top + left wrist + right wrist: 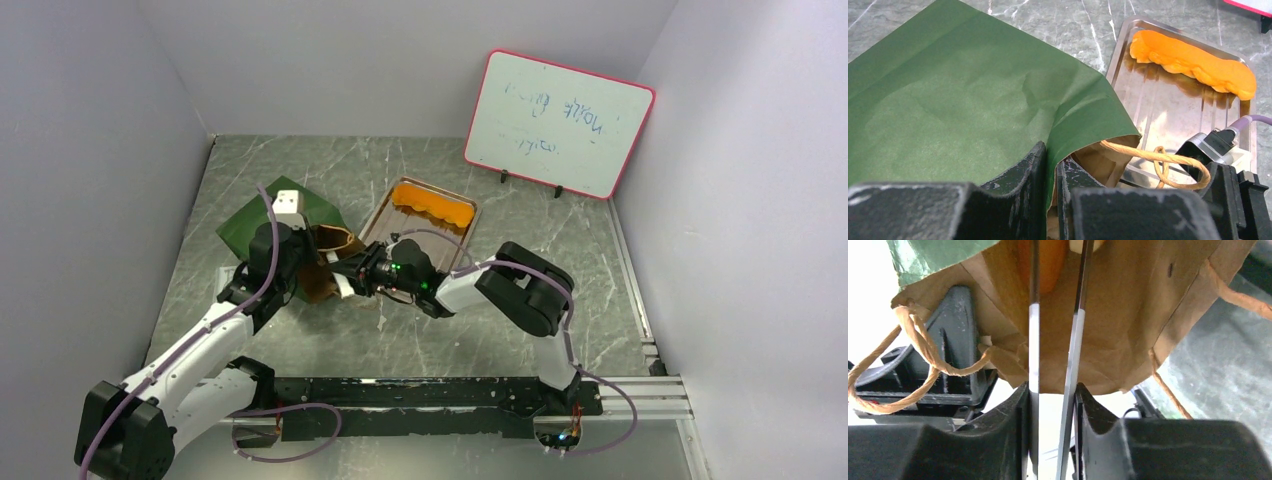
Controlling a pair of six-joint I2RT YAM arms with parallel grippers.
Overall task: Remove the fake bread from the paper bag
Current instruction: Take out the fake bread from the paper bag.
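Note:
The paper bag (245, 225) lies on its side, dark green outside (948, 100), its brown mouth (1128, 315) facing right. My left gripper (1052, 155) is shut on the bag's upper wall at the rim, one finger outside and one inside. My right gripper (1052, 387) is shut on metal tongs (1034, 340), whose two arms reach into the mouth. Between the tong arms, deep in the bag, an orange piece of fake bread (1048, 265) shows; whether the tips touch it is hidden. Another orange fake bread (432, 207) lies in the metal tray (385, 215).
The tray (1173, 115) stands just right of the bag mouth, the bread (1193, 62) along its far edge. The bag's twisted handles (1168, 160) hang loose at the mouth. A pink-framed whiteboard (558, 122) leans at the back right. Walls enclose the marbled table.

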